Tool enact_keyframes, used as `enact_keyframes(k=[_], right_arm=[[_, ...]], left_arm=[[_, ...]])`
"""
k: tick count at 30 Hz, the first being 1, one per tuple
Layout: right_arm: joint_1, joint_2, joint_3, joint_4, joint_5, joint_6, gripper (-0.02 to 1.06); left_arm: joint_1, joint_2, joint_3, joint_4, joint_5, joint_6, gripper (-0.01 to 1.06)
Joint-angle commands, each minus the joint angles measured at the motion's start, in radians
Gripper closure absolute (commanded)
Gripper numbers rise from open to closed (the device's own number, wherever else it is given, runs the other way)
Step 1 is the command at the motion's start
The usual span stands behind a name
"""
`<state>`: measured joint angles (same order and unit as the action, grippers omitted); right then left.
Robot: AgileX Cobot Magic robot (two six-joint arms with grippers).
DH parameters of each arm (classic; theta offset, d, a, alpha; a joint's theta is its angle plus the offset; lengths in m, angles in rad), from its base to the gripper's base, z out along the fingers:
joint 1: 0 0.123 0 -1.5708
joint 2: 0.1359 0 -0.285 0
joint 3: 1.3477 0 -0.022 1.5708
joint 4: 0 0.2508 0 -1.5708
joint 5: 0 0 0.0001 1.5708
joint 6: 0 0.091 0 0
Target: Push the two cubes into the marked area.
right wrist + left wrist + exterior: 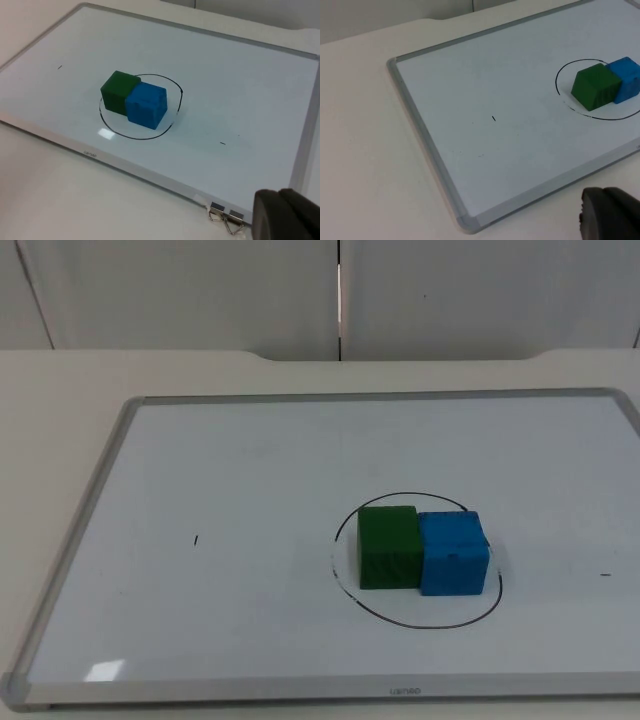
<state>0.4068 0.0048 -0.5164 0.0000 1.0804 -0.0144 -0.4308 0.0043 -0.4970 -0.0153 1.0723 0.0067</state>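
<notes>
Nearest the top camera runs the whiteboard's (pixel 300 692) lower frame. Right of centre in that view, the green cube (pixel 387 546) and blue cube (pixel 453 553) sit touching, green on the left, both inside the drawn circle (pixel 420 624); the task looks done. Both arms wait off the board. The left gripper (pixel 610 215) seems nearer the cubes than the right gripper (pixel 285 215). Both grippers are closed.
</notes>
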Motion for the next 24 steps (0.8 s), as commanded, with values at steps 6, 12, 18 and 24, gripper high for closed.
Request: enact_keyframes(k=[6, 12, 18, 24], right_arm=[[-0.002, -0.005, 0.003, 0.0, -0.001, -0.005, 1.05], [-0.002, -0.005, 0.003, 0.0, -0.001, -0.005, 1.05], [-0.002, -0.005, 0.003, 0.0, -0.001, -0.005, 1.05], [-0.002, -0.005, 0.003, 0.0, -0.001, -0.005, 0.96]], left_arm=[[0.003, -0.004, 0.003, 0.005, 0.002, -0.001, 1.05], [0.003, -0.004, 0.003, 0.005, 0.002, -0.001, 1.05], [0.003, -0.004, 0.003, 0.005, 0.002, -0.001, 1.05], [0.003, -0.004, 0.003, 0.005, 0.002, -0.001, 1.05]])
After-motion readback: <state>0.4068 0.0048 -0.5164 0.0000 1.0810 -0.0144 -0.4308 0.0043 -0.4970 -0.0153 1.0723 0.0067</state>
